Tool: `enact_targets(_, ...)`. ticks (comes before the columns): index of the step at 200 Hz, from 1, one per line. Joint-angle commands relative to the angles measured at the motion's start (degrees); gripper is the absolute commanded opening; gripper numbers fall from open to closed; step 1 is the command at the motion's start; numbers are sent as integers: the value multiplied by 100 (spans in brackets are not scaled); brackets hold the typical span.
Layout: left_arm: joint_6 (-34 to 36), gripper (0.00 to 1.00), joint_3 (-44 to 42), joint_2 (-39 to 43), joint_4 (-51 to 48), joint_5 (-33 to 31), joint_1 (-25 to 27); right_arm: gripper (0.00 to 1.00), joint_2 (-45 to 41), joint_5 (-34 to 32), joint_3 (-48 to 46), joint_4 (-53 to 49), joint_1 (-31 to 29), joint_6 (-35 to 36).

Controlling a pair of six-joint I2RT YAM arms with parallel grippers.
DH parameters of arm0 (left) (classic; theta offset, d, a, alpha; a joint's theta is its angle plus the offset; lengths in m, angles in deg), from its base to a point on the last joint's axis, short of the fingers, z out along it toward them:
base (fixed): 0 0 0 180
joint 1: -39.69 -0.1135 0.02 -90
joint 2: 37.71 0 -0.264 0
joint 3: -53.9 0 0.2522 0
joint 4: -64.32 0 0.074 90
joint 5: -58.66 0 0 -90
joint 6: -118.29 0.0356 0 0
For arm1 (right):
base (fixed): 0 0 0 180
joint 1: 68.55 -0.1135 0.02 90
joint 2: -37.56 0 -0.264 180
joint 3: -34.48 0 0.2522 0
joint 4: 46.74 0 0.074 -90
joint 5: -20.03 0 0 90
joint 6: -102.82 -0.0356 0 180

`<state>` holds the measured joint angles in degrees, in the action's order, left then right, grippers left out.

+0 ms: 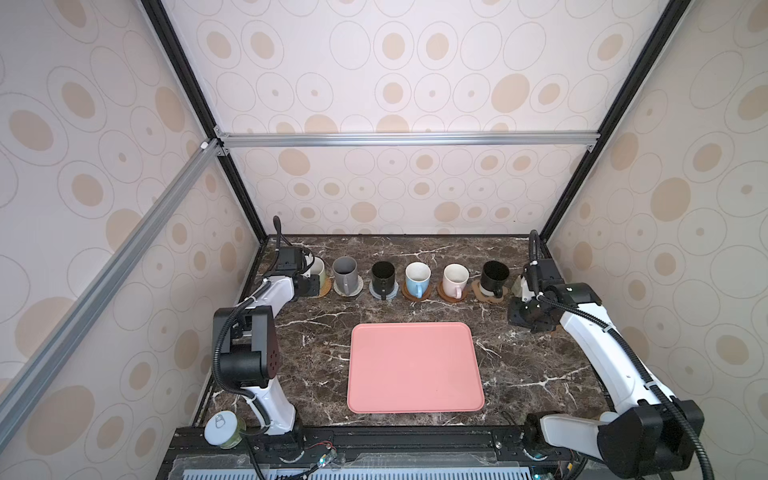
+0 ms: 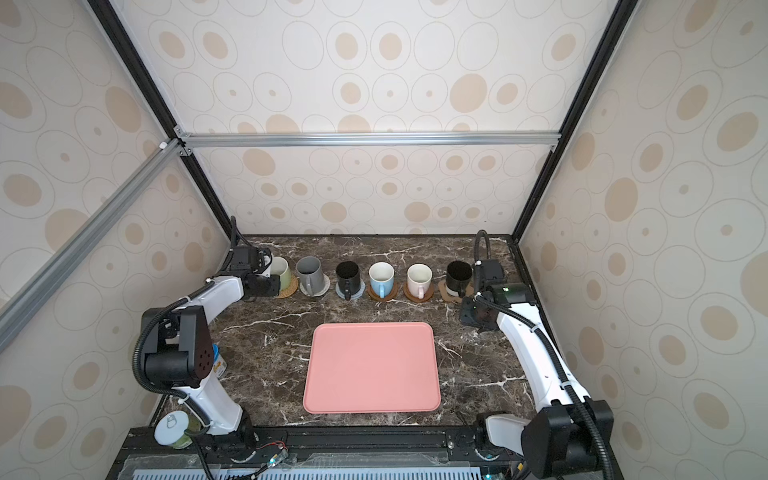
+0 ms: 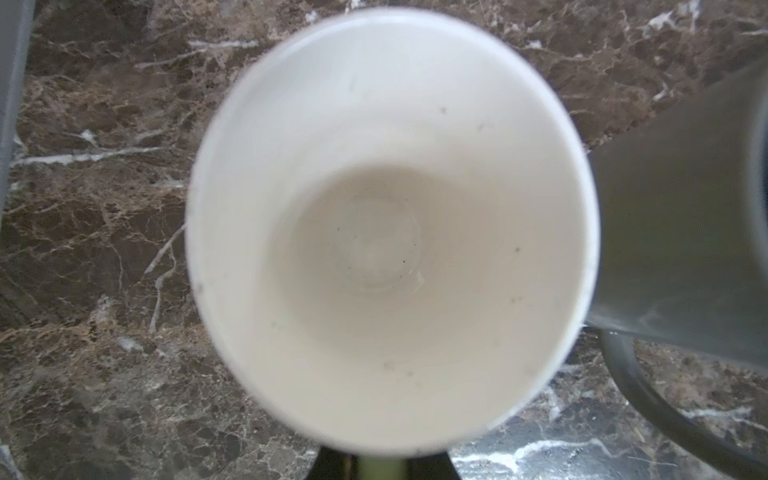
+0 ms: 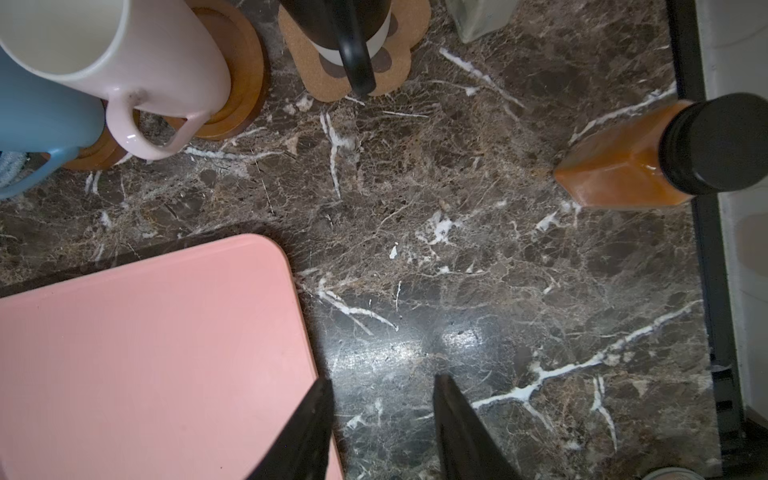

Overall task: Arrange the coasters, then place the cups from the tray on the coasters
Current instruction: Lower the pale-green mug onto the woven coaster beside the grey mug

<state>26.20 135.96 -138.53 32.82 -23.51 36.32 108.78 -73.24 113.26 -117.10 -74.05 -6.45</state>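
Right, my left gripper [image 3: 381,467] is clamped tight on the pale green mug [image 3: 390,232] by its handle. The mug stands upright on the tan rattan coaster [image 1: 326,289] at the left end of the back row, just beside the grey mug [image 3: 673,232], and it is white inside. My right gripper [image 4: 382,415] hangs over the marble tabletop [image 4: 498,249] with its jaws partly apart, holding nothing, next to a corner of the pink tray [image 4: 145,353].

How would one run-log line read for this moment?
left hand: shut on green cup at tan coaster | right hand: open, empty | tray: no cups | other five cups: on coasters
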Motion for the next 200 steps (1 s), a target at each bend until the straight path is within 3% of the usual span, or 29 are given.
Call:
enact_targets(1, 174, 10, 274, 36, 239, 104, -55, 43, -100, -71, -58, -157, 38, -84)
enact_targets(102, 200, 13, 241, -117, 184, 89, -75, 43, -87, -42, -94, -122, 35, -95)
enact_targets(200, 174, 34, 223, -11, 157, -111, -83, 43, -180, -77, -125, -144, 39, -106)
